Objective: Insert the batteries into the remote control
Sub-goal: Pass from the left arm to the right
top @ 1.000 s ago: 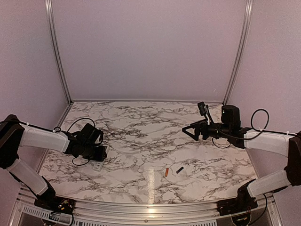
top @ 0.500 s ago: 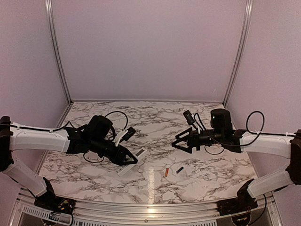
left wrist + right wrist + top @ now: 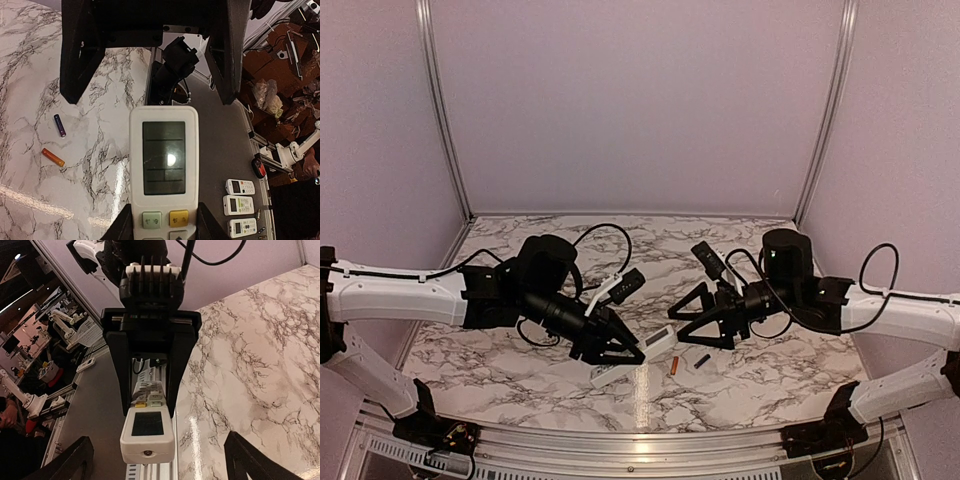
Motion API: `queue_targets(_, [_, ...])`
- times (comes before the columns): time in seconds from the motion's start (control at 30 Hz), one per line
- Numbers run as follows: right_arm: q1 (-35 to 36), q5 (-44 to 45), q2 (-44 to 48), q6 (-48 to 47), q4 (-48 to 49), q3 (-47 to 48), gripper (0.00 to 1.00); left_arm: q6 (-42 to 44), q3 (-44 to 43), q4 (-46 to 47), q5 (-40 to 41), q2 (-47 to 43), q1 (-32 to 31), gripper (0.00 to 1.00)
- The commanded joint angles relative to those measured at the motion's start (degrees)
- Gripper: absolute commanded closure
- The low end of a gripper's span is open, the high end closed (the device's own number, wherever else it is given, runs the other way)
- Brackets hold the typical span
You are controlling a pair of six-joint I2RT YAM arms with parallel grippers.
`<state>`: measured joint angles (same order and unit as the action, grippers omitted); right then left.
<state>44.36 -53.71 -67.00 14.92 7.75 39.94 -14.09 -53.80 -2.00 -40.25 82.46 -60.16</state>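
L pincer [image 3: 620,355] clamped on remote control [image 3: 164,165], mid-air, display end facing R pincer [image 3: 680,318] with jaws wide apart. Orange battery [image 3: 673,366], black battery [image 3: 701,360] lying on marble table [image 3: 520,250] nearby.

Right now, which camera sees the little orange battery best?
The left wrist camera: the orange battery lies there big, whole and with nothing in front of it. The top camera shows it only as a tiny orange speck. The right wrist camera does not show it at all.
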Motion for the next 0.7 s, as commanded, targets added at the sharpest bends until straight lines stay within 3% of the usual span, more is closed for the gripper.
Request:
queue_targets(0.0, [2.0, -1.2, 0.3, 0.7, -2.5, 2.1, 0.14, 1.9, -3.0, 1.5, -1.9, -0.3, -1.0, 0.90])
queue_targets(0.43, [2.7, -4.4, -1.2, 4.2, -0.1, 2.2, 0.48, 3.2, -2.9, 2.7, 3.3, -0.7, -1.3, 0.90])
queue_targets(0.67, [2.9, -5.8, -2.2, 5.2, 1.4, 2.6, 0.58, 3.6, -3.1, 3.2, 2.2, -0.4, -1.3, 0.90])
